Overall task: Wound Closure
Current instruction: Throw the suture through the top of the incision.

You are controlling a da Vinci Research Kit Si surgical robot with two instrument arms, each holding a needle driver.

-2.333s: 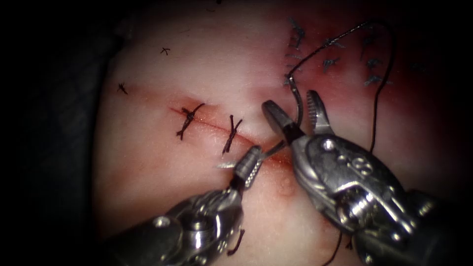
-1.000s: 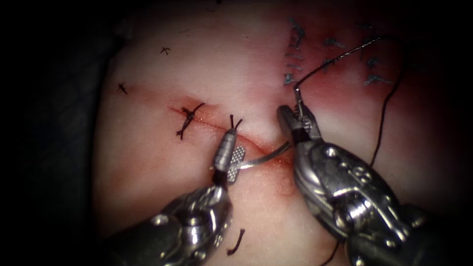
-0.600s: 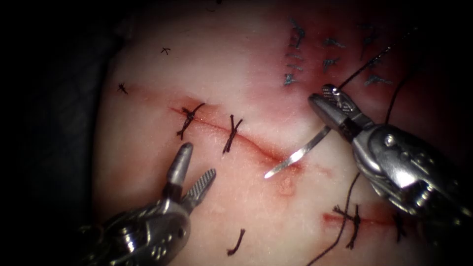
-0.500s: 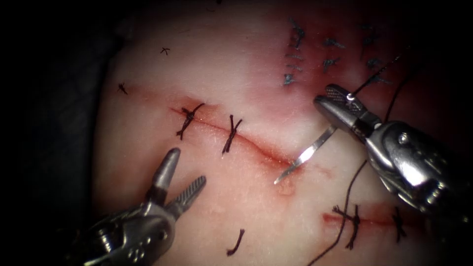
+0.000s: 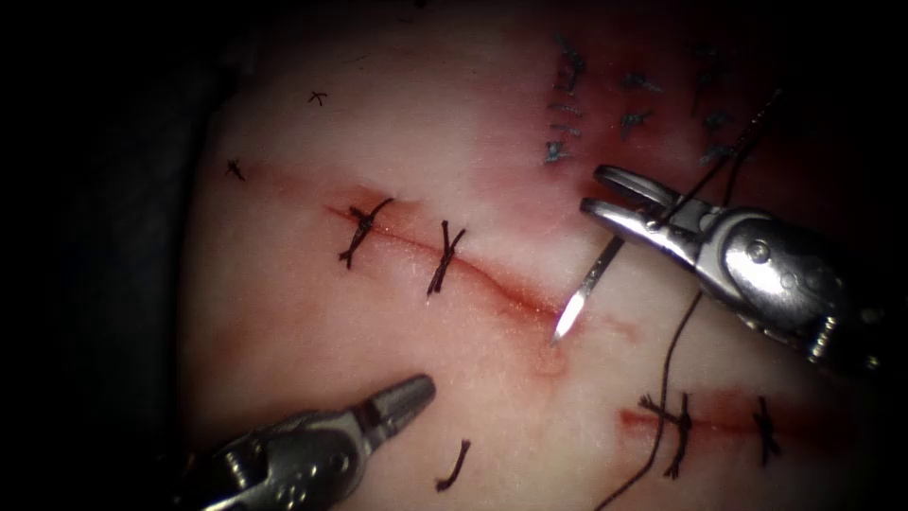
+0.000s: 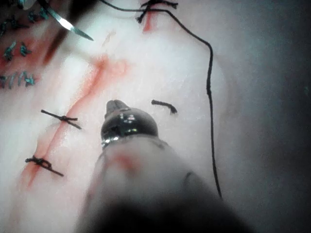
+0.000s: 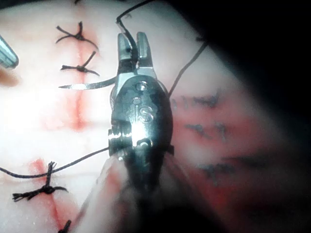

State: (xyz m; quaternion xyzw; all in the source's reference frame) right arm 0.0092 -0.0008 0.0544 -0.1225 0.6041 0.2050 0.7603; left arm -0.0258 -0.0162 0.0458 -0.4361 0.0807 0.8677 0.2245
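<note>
The tissue [image 5: 397, 142] bears a red cut [image 5: 501, 284] running down to the right. My right tool [image 5: 598, 189] comes in from the right, shut on the curved needle [image 5: 591, 284] close to its thread end. The needle is out of the tissue, its tip pointing down just over the cut's right end. Black thread [image 5: 667, 378] trails from the needle's rear down past the tool. My left tool [image 5: 421, 386] lies low on the left of the cut, shut and holding nothing. The right wrist view has the right tool [image 7: 133, 41] and needle [image 7: 87, 86]; the left wrist view has the left tool [image 6: 115, 104] and needle [image 6: 68, 24].
Two tied stitches [image 5: 362, 227] [image 5: 445, 255] cross the cut's left part. A second cut at lower right carries stitches [image 5: 676, 416]. A cut end of thread [image 5: 454, 468] lies near the left tool. Blue marks [image 5: 567, 104] dot the reddened far tissue.
The right tool shut on the needle's rear, the left tool let go of it near the tip, drew back down-left and shut. The right tool swung right, turning the needle tip downward.
</note>
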